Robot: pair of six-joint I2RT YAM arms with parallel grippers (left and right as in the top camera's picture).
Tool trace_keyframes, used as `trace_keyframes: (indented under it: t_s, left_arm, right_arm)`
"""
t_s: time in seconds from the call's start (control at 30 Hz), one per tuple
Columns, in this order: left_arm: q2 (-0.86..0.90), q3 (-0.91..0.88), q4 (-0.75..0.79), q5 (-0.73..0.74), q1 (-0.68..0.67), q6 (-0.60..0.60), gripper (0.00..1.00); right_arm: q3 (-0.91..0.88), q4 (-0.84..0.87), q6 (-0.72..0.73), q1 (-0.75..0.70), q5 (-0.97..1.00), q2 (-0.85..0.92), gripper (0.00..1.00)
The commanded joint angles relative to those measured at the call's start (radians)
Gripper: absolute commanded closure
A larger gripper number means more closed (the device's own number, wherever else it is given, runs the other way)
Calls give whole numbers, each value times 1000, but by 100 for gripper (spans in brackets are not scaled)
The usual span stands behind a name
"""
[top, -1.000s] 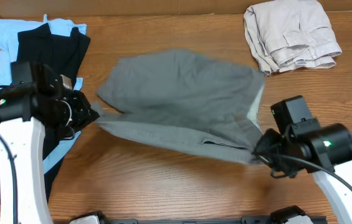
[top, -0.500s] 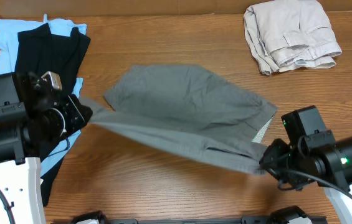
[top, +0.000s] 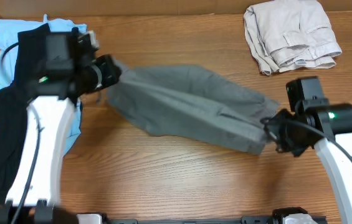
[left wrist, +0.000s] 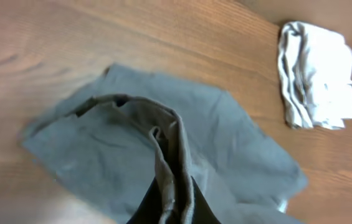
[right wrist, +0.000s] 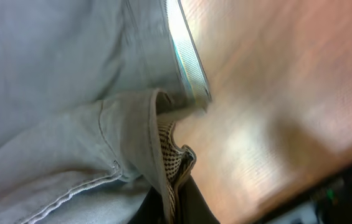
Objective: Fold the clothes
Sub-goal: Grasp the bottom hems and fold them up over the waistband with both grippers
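Slippage is the main risk: left fingers [top: 111, 71] and right fingers [top: 270, 128] each clench an end of the large grey-brown woven shorts [top: 188, 104], which sag between them onto the wooden surface [top: 163, 177]. Bunched cloth in either pinch may pull free, or the fold may land crooked, if the pull turns uneven

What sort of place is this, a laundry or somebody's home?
Probably a robot test bench: the left gripper and right gripper hold grey shorts at a wooden table, folded beige trousers set aside.
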Motion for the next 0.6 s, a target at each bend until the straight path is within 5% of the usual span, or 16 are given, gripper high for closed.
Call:
trace_keyframes:
  t_s: [0.0, 0.27, 0.37, 0.43, 0.47, 0.5, 0.53, 0.57]
  left_arm:
    - [103, 23, 93, -121, -53, -32, 96]
    - [334, 23, 433, -130, -111, -68, 96]
    - [389, 23, 528, -130, -129, -92, 92]
    - [420, 23, 589, -130, -142, -97, 63]
    - [433, 23, 616, -131, -148, -97, 24]
    - [444, 23, 641, -131, -154, -98, 0]
    - [454, 23, 660, -131, -157, -101, 0]
    - [457, 23, 674, -131, -159, -102, 0]
  right_arm:
    - [24, 62, -31, -40, 102, 63, 96]
    - [24, 283, -57, -88, 153, 289, 94]
    - [24, 381, -57, -100, 164, 348, 83]
    - [24, 462, -67, -104, 177, 385, 56]
    - [24, 506, -83, -104, 181, 402, 34]
    - [24, 550, -91, -104, 190, 418, 13]
    - [24, 598, -104, -104, 194, 434, 0]
    - [24, 628, -109, -104, 194, 442, 0]
